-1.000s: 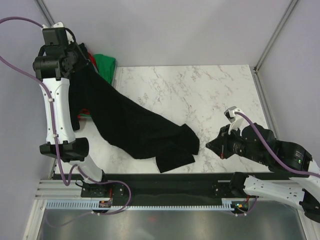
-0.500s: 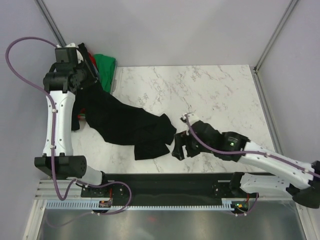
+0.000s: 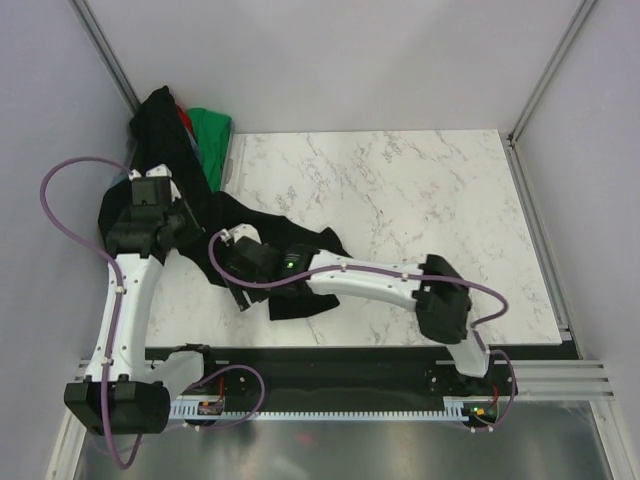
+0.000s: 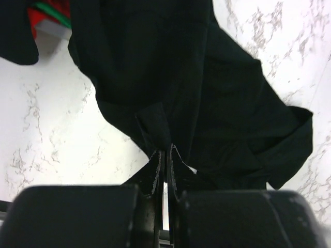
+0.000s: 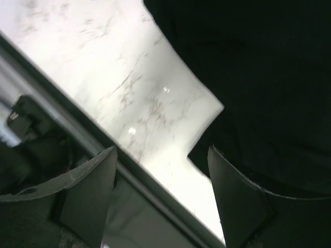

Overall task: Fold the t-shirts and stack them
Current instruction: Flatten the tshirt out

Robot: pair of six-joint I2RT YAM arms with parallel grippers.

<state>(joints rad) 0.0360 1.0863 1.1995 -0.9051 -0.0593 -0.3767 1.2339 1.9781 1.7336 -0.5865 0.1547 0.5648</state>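
Pinching a fold of the crumpled black cloth t-shirt [image 4: 207, 93] in my left jaws, which are pressed together on it, I hold my right jaws spread wide just over the shirt's near edge, with nothing gripped. The shirt lies bunched on the left part of the white marbled tabletop [image 3: 420, 190], and one end seems to run up to the heap of black, red and green shirts [image 3: 208, 128] at the far left corner. My worry is that the right jaws close on several layers instead of one hem, leaving the shirt twisted when spread. My wrists are near each other and could bump, and a hard pull might drag the heap along.
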